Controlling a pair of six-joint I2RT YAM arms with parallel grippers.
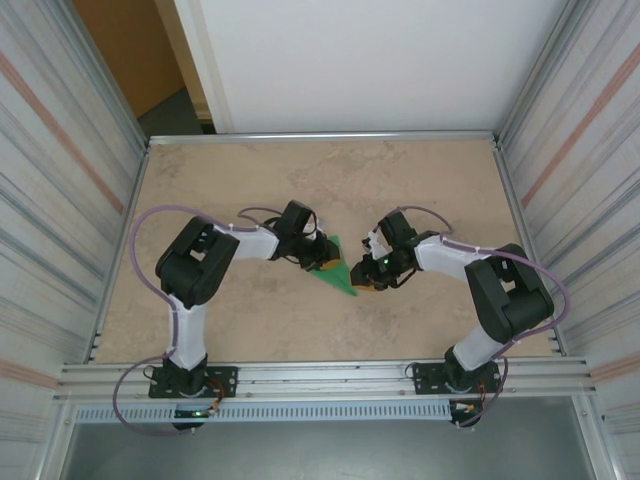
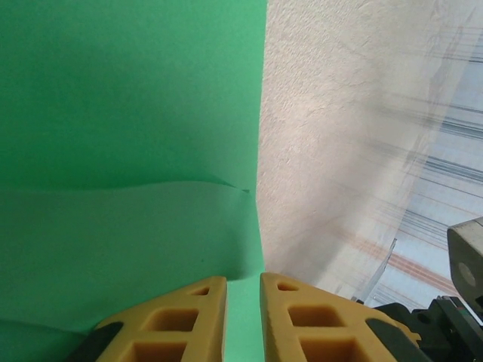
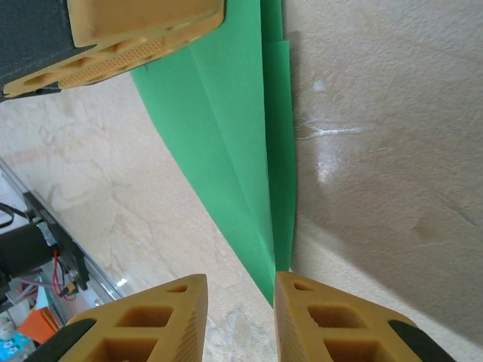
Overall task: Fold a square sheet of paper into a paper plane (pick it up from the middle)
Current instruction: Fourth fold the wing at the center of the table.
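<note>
The green sheet of paper (image 1: pixel 340 272) lies on the table between the two grippers, folded into a narrow pointed shape with long creases (image 3: pixel 234 136). My left gripper (image 1: pixel 322 256) is at its wide upper end. In the left wrist view its yellow fingers (image 2: pixel 243 280) stand slightly apart over the paper (image 2: pixel 128 151), and green shows in the narrow gap. My right gripper (image 1: pixel 366 276) is at the pointed lower end. It is open (image 3: pixel 240 279), with the paper's tip beside its right finger and bare table between the fingers. A left fingertip (image 3: pixel 136 38) rests on the paper's far end.
The beige tabletop (image 1: pixel 300 180) is bounded by a metal frame and ribbed side walls (image 1: pixel 60 180). A rail (image 1: pixel 320 378) with both arm bases runs along the near edge. The far half of the table offers free room.
</note>
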